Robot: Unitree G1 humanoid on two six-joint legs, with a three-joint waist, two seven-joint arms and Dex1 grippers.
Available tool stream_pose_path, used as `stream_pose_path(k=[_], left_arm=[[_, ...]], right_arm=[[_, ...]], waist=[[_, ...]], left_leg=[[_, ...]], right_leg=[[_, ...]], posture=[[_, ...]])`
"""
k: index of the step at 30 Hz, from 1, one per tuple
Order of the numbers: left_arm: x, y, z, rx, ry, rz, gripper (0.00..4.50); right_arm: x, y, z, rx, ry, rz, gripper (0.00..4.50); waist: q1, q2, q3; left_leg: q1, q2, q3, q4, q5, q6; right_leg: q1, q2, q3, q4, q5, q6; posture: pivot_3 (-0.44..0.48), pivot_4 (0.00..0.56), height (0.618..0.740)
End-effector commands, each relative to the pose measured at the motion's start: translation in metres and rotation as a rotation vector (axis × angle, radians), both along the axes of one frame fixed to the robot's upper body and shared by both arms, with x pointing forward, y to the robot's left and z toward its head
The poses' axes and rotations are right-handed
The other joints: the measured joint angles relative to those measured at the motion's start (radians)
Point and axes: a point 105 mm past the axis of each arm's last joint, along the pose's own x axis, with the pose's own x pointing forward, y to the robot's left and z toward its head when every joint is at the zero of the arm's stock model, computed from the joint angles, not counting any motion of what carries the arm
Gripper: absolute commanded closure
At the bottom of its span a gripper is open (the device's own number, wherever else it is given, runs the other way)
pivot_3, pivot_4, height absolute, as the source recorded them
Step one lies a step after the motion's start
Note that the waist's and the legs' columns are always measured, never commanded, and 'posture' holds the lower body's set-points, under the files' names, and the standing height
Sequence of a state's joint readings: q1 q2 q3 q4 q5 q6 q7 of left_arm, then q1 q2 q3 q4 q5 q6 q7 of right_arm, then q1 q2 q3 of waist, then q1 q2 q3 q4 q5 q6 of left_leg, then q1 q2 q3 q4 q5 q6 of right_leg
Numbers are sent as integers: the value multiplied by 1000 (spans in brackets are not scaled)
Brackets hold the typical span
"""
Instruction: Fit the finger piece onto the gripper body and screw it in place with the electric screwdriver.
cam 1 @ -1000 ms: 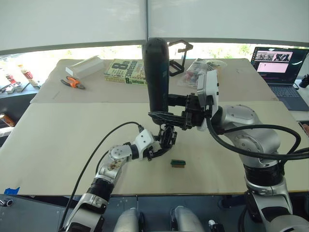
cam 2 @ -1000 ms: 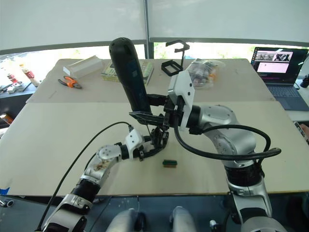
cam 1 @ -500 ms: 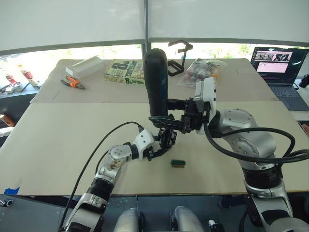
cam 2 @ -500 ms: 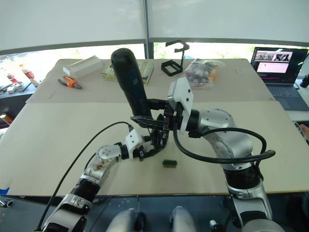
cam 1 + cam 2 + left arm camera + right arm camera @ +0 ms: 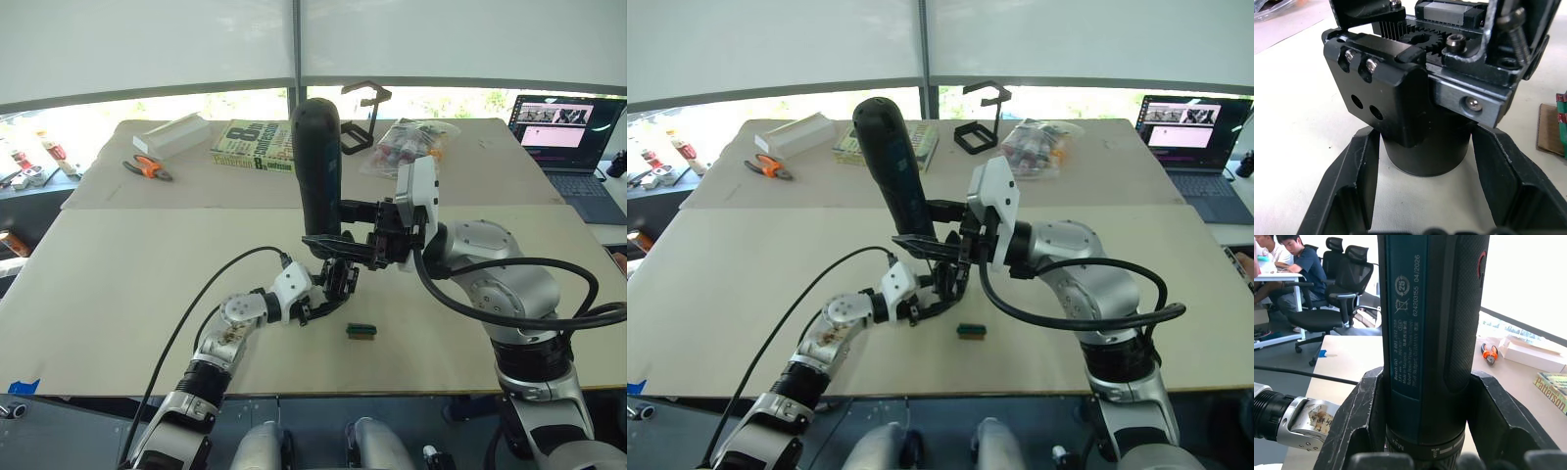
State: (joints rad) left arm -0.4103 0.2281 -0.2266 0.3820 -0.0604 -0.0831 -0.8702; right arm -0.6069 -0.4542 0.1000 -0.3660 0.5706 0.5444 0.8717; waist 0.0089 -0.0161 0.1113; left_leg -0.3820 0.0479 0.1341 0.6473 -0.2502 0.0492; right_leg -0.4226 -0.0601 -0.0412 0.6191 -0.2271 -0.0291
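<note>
The table [image 5: 118,294] lies bare and wide around both arms, its near edge well behind the left gripper [image 5: 328,294]. The right gripper [image 5: 338,223] has its fingers [image 5: 1364,411] closed on the electric screwdriver [image 5: 318,162], held upright directly above the left gripper. The left gripper's fingers [image 5: 1359,171] pinch the round base of the gripper body [image 5: 1415,98]. A small green-and-brown block [image 5: 361,331] lies just beside them. The finger piece may be mounted already; it is hard to tell. Nothing has shifted since half a second ago.
</note>
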Motion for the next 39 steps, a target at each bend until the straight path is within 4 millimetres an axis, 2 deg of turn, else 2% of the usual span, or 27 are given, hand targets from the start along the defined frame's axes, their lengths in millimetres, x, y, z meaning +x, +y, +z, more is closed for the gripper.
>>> stream_pose_path(k=[1,7,17,25,39], left_arm=[[1,-6,14,-19,-45,-26,2197],[1,-6,14,-18,-44,-28,2197],[0,-7,14,-20,-40,-28,2197],[0,-6,13,-19,-41,-26,2197],[0,-7,14,-19,-43,-29,2197]], right_arm=[[-6,0,20,31,-96,16,2577],[-6,0,22,30,-103,16,2577],[-8,0,11,-8,-114,28,2577],[-14,-2,27,44,-95,40,2577],[-14,-2,27,39,-85,32,2577]], waist=[[0,0,0],[0,0,0],[0,0,0],[0,0,0],[0,0,0]], left_leg=[[0,0,0,0,0,0],[0,0,0,0,0,0],[0,0,0,0,0,0],[0,0,0,0,0,0],[0,0,0,0,0,0]], right_leg=[[0,0,0,0,0,0],[0,0,0,0,0,0],[0,0,0,0,0,0],[0,0,0,0,0,0],[0,0,0,0,0,0]], posture=[[0,150,740],[0,150,740],[0,150,740],[0,150,740],[0,150,740]])
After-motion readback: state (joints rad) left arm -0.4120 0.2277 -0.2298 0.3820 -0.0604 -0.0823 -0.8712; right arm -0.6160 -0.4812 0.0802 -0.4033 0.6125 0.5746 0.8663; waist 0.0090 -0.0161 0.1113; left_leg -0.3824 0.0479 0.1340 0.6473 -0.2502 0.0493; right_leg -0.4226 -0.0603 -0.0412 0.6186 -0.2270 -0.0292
